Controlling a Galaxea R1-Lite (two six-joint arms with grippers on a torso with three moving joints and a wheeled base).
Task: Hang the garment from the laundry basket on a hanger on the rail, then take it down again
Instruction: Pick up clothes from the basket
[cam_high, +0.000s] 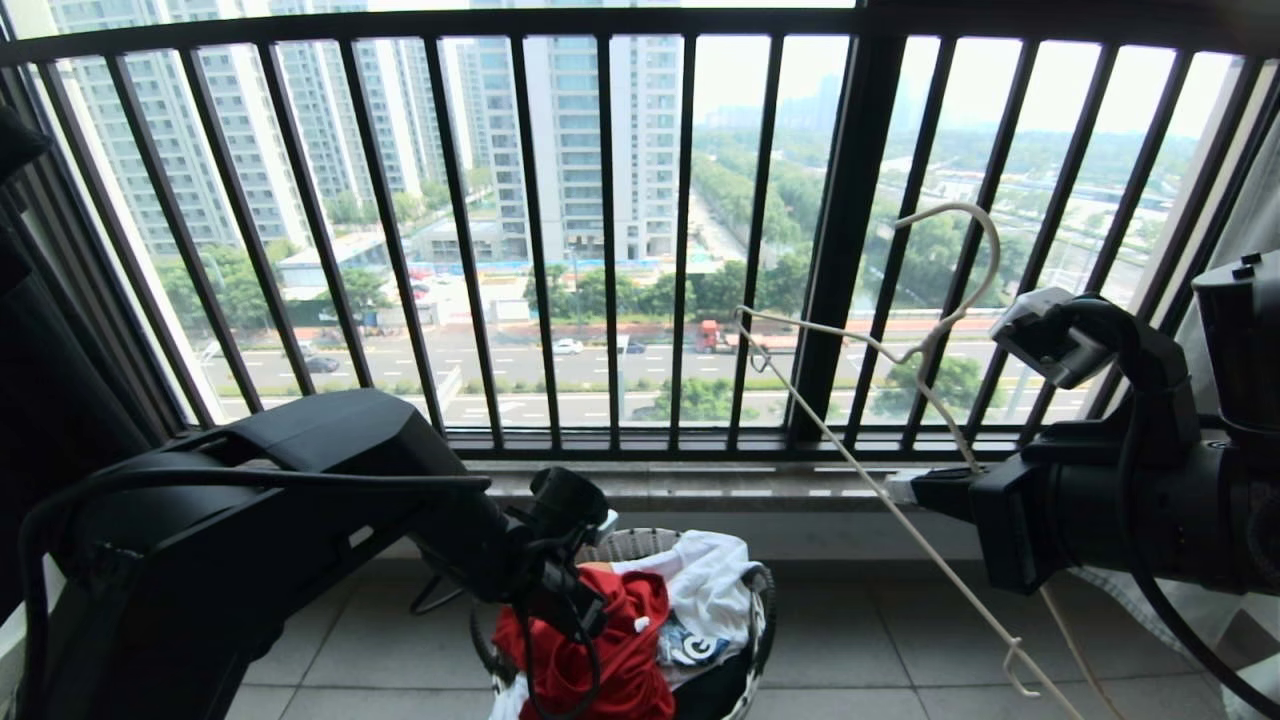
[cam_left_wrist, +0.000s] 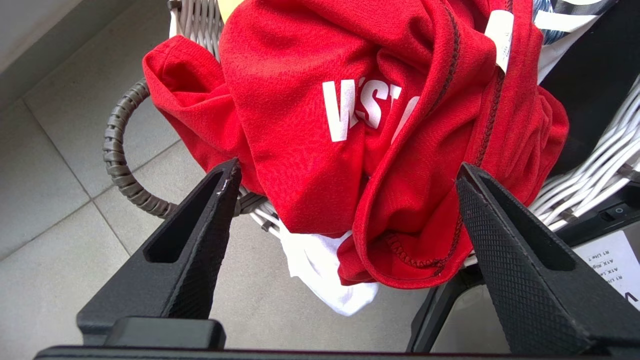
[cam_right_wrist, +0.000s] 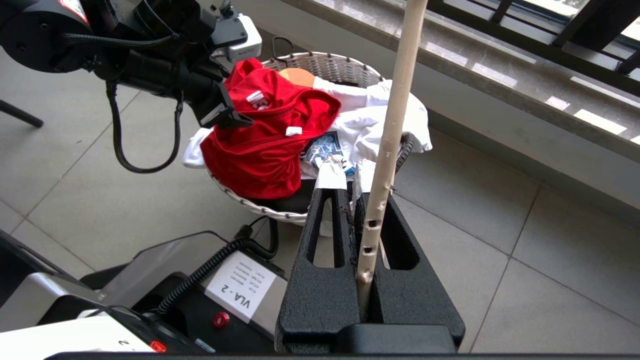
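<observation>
Nearest, the left gripper hangs just above the garment, jaws spread wide and holding nothing; the red cloth fills the gap between the two fingers, and neither pad appears to be pressing into it, though contact at the tips cannot be ruled out from this angle. The garment lies bunched on the near rim of the laundry basket, part inside and part spilling over the edge, directly ahead of the open jaws. Bunched as it is, it shows no clear long axis; the stitched hem fold running down the heap sits between the fingers and looks the likeliest place to close on. The left arm is plainly the nearer one to the cloth.

Beside the red shirt, white, black and orange cloths occupy the rest of the basket, touching it, so a careless closure could gather more than the shirt.

Further off, the right gripper stands apart from the basket, to the robot's right, jaws clamped on the hanger, whose thin wire leg runs up between the fingers. The hook rises against the black railing beyond. The rail itself is not in view.
</observation>
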